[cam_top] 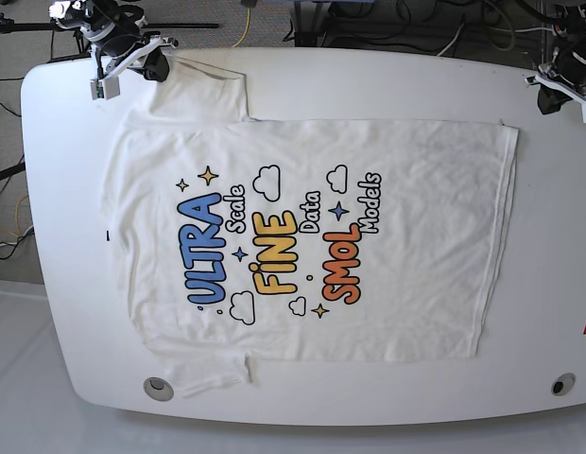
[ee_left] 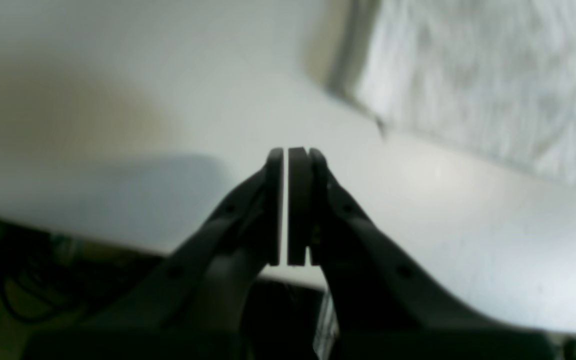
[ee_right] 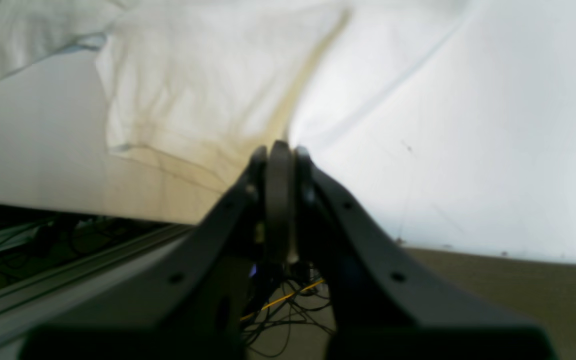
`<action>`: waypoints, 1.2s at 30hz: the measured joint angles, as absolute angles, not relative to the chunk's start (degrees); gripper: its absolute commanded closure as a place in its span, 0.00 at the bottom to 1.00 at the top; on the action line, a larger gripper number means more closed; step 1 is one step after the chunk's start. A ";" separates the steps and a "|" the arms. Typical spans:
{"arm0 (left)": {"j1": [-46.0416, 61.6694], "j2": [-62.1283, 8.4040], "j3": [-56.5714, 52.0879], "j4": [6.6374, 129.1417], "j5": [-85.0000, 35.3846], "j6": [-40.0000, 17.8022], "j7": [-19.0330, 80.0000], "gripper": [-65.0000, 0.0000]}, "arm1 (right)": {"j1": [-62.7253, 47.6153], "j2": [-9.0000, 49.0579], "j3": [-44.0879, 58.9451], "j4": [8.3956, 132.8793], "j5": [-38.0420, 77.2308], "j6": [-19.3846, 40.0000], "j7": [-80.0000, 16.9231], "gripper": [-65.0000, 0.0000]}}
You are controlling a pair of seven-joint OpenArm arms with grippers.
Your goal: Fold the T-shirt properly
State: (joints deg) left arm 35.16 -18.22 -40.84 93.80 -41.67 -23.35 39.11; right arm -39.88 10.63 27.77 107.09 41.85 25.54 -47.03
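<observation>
Left hand [ee_left: 286,152] shut over bare table [ee_left: 468,250], T-shirt [cam_top: 312,255] flat

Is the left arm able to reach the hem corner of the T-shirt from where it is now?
Probably yes. The left gripper, shut and holding nothing, hovers near the table corner, and only bare table lies between it and the T-shirt hem corner.
</observation>
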 measured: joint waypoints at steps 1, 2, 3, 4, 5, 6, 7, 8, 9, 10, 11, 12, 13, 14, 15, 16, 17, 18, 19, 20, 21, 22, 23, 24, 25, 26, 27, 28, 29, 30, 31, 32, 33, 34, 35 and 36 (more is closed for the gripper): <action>35.07 -18.39 -40.84 93.80 -41.67 -23.38 39.11 0.85 | -39.88 10.63 27.77 107.09 41.87 25.54 -46.94 1.00; 35.05 -18.57 -40.82 93.73 -41.65 -23.35 39.18 0.79 | -39.81 10.61 27.77 107.09 41.85 25.54 -47.00 1.00; 34.96 -18.63 -40.62 93.65 -41.63 -23.40 39.22 0.77 | -39.75 10.59 27.77 107.09 41.85 25.56 -47.03 1.00; 34.92 -18.79 -40.03 93.43 -41.60 -23.40 39.18 0.74 | -39.70 10.59 27.77 107.07 41.82 25.54 -47.07 1.00; 34.92 -18.87 -39.62 93.23 -41.60 -23.29 39.20 0.72 | -39.57 10.61 27.77 107.07 41.82 25.54 -47.05 1.00; 34.89 -18.85 -39.40 93.08 -41.47 -23.35 39.66 0.70 | -39.55 10.63 27.79 107.04 41.85 25.54 -47.05 1.00; 34.87 -18.79 -39.16 93.03 -41.43 -23.42 39.92 0.68 | -39.57 10.66 27.81 107.04 41.82 25.54 -47.03 1.00; 34.81 -18.76 -39.09 93.01 -41.47 -23.40 39.90 0.66 | -39.57 10.63 27.81 107.04 41.80 25.54 -47.05 1.00; 34.65 -18.79 -39.03 92.92 -41.50 -23.38 39.92 0.64 | -39.55 10.66 27.81 107.04 41.80 25.54 -47.07 1.00; 34.57 -18.87 -39.03 92.92 -41.63 -23.16 39.88 0.62 | -39.59 10.61 27.81 107.04 41.82 25.54 -47.09 1.00; 34.41 -18.98 -39.03 92.90 -41.74 -22.90 39.83 0.57 | -39.62 10.61 27.81 107.04 41.82 25.56 -47.11 1.00; 34.28 -19.25 -39.03 92.71 -41.91 -22.90 39.90 0.53 | -39.62 10.61 27.81 107.02 41.80 25.58 -47.27 1.00; 34.15 -19.44 -39.05 92.27 -42.28 -22.92 40.27 0.52 | -39.55 10.57 27.81 106.94 41.78 25.56 -47.22 1.00; 33.50 -19.79 -39.22 91.11 -43.79 -23.09 41.17 0.52 | -39.42 10.48 27.81 106.80 41.76 25.56 -47.16 1.00; 33.17 -19.97 -39.40 90.28 -44.75 -23.38 41.52 0.52 | -39.38 10.46 27.81 106.76 41.71 25.54 -47.18 1.00; 32.69 -20.12 -39.42 89.45 -45.08 -23.14 42.09 0.51 | -39.40 10.46 27.81 106.76 41.52 25.56 -47.13 1.00; 32.32 -20.23 -39.44 88.82 -45.08 -23.16 42.89 0.52 | -39.40 10.44 27.79 106.72 41.41 25.56 -47.18 1.00; 32.08 -20.38 -39.44 88.31 -45.36 -23.24 43.29 0.52 | -39.40 10.44 27.79 106.69 41.36 25.58 -47.18 1.00; 31.73 -20.56 -39.44 87.42 -46.52 -23.75 44.12 0.53 | -39.38 10.44 27.79 106.67 41.39 25.56 -47.13 1.00; 31.53 -20.71 -39.46 86.89 -47.16 -24.21 44.47 0.53 | -39.38 10.44 27.79 106.65 41.39 25.56 -47.16 1.00; 31.29 -20.86 -39.53 86.08 -47.90 -25.02 44.80 0.54 | -39.42 10.44 27.79 106.65 41.36 25.56 -47.16 1.00; 31.11 -21.02 -39.66 85.41 -48.45 -25.61 45.28 0.54 | -39.42 10.44 27.81 106.65 41.36 25.58 -47.16 1.00; 30.81 -21.21 -39.75 84.77 -48.75 -26.28 45.89 0.54 | -39.42 10.44 27.81 106.65 41.36 25.56 -47.18 1.00; 30.48 -21.52 -39.90 83.83 -49.01 -27.44 46.19 0.54 | -39.38 10.46 27.81 106.65 41.36 25.56 -47.16 1.00; 30.28 -21.65 -40.10 83.29 -49.45 -27.94 46.44 0.54 | -39.38 10.46 27.81 106.65 41.39 25.56 -47.13 1.00; 29.87 -21.89 -40.62 82.17 -50.46 -29.39 47.05 0.55 | -39.38 10.46 27.81 106.67 41.36 25.56 -47.09 1.00; 29.67 -22.06 -40.88 81.49 -50.85 -30.06 47.29 0.55 | -39.33 10.46 27.81 106.67 41.39 25.56 -47.03 1.00; 29.58 -22.33 -40.99 80.88 -50.87 -30.41 47.18 0.55 | -39.27 10.46 27.81 106.67 41.36 25.56 -47.07 1.00; 29.52 -22.59 -41.01 80.44 -50.83 -30.57 47.22 0.55 | -39.24 10.44 27.81 106.67 41.36 25.56 -47.03 1.00; 29.52 -22.74 -41.04 80.18 -50.87 -30.68 47.16 0.55 | -39.24 10.44 27.79 106.67 41.36 25.56 -46.98 1.00; 29.52 -22.94 -41.15 79.79 -50.87 -31.07 47.18 0.55 | -39.24 10.46 27.81 106.69 41.39 25.58 -47.00 1.00; 29.52 -23.07 -41.17 79.66 -50.87 -31.20 47.18 0.55 | -39.24 10.44 27.79 106.72 41.41 25.58 -46.98 1.00; 29.52 -23.11 -41.17 79.57 -50.85 -31.35 47.16 0.55 | -39.22 10.44 27.79 106.72 41.39 25.58 -47.00 1.00; 29.54 -23.14 -41.17 79.55 -50.81 -31.33 47.13 0.55 | -39.18 10.44 27.79 106.72 41.39 25.56 -47.00 1.00; 29.67 -23.07 -41.15 79.75 -50.81 -31.31 47.09 0.54 | -39.13 10.44 27.79 106.72 41.36 25.56 -47.03 1.00; 29.89 -23.00 -41.01 80.23 -50.65 -31.29 47.05 0.54 | -39.09 10.46 27.79 106.72 41.25 25.56 -47.03 1.00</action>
State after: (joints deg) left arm 29.89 -23.00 -41.01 80.23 -50.65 -31.29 47.05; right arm -39.09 10.46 27.79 106.72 41.25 25.56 -47.03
